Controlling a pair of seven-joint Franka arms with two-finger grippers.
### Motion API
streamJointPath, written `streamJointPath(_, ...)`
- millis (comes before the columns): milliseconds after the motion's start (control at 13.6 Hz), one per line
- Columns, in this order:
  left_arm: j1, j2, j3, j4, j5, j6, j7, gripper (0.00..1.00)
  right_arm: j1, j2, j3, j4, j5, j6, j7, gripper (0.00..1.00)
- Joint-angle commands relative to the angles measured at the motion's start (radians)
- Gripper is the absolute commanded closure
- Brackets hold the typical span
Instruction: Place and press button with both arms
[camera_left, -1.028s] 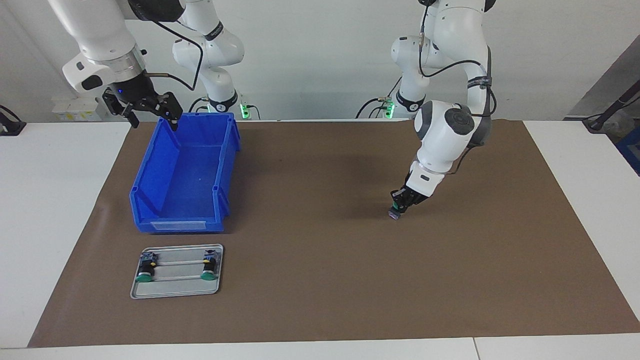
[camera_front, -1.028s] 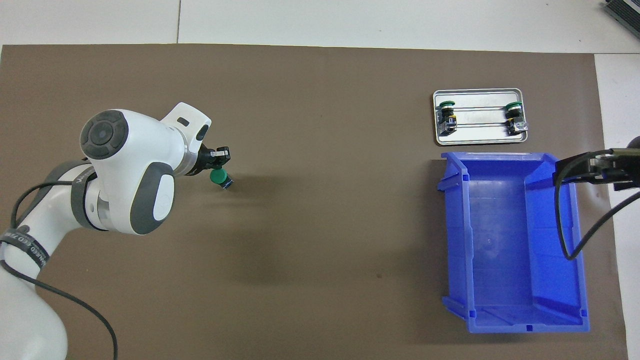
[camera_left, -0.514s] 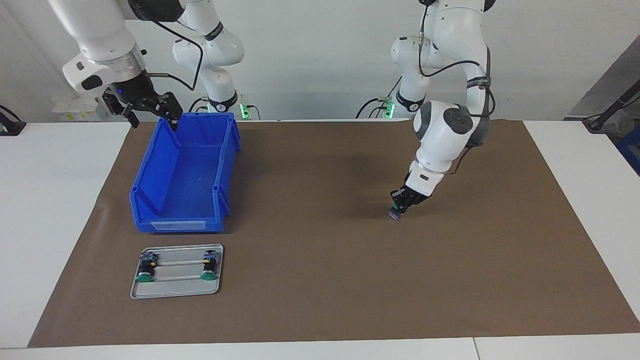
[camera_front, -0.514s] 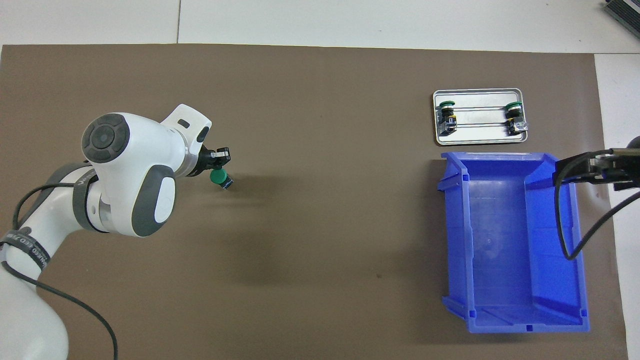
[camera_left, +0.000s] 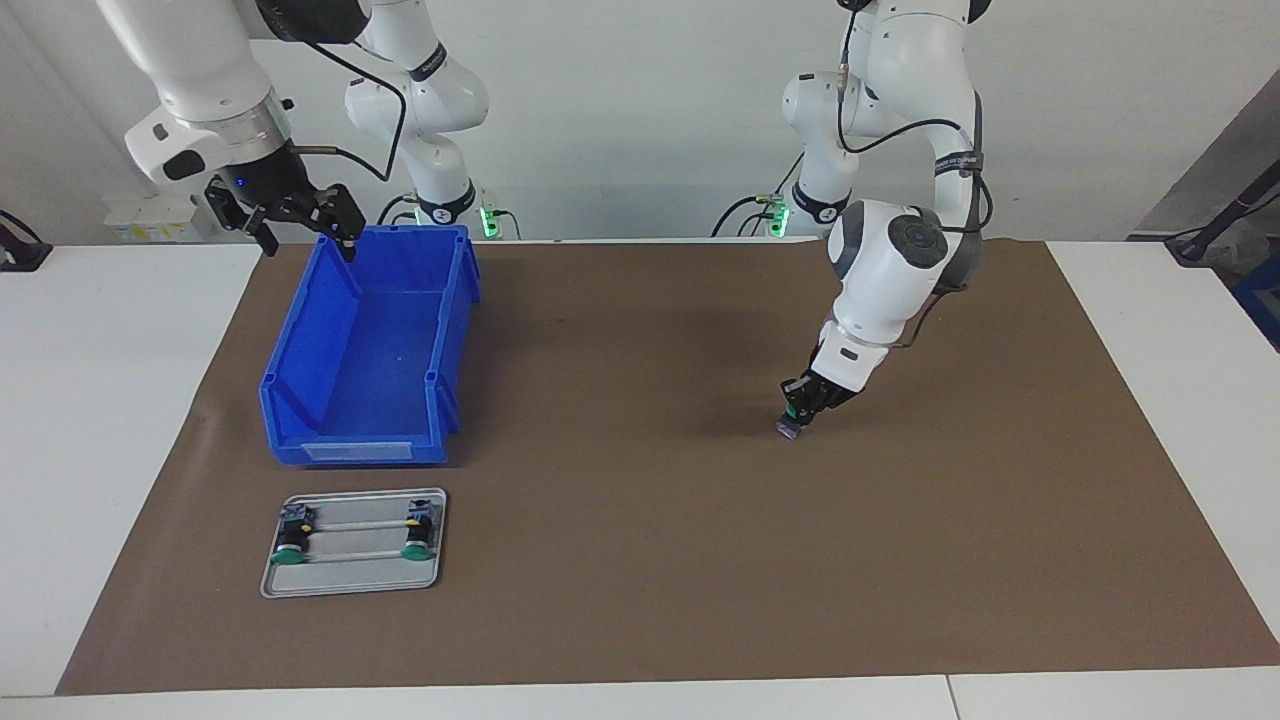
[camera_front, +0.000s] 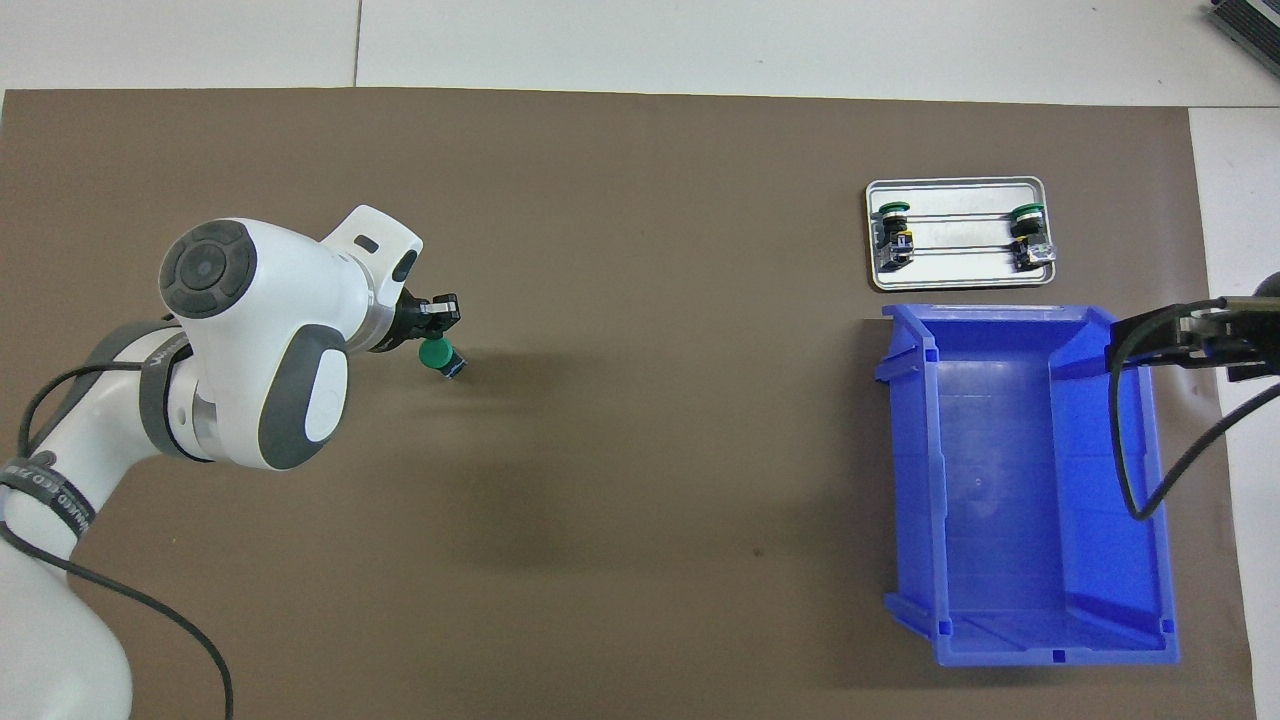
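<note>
The left hand is lowered to the brown mat on the counter, toward the left arm's end. Its fingers are closed at the green-capped button, which sits at the fingertips, tilted, with its grey-blue rear block at the mat surface. The right hand waits in the air over the tray-side end of the blue bin, fingers spread wide and holding nothing. A metal tray farther from the robots, just beside the bin, carries two more buttons, well apart from the one on the mat.
</note>
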Motion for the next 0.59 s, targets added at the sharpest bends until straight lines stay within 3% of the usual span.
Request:
streamJointPath(0, -0.01, -0.003, 0.013, 0.086, 0.017, -0.146, -0.012, 1.0, -0.016, -0.016, 0.012, -0.01, 0.021, -0.008, -0.024, 0.0)
streamJointPath(220, -0.003, -0.022, 0.018, 0.178, 0.019, -0.305, -0.007, 1.0, -0.016, -0.016, 0.011, -0.01, 0.021, -0.008, -0.024, 0.0)
streamJointPath(294, 0.008, -0.039, 0.018, 0.201, 0.019, -0.365, -0.006, 0.93, -0.016, -0.016, 0.011, -0.012, 0.021, -0.008, -0.024, 0.0)
streamJointPath(367, 0.028, -0.053, 0.018, 0.235, 0.02, -0.437, 0.014, 0.61, -0.016, -0.016, 0.011, -0.012, 0.021, -0.006, -0.024, 0.0)
streamJointPath(514, 0.077, -0.067, 0.019, 0.298, 0.02, -0.551, 0.136, 0.39, -0.016, -0.016, 0.011, -0.012, 0.021, -0.008, -0.024, 0.0)
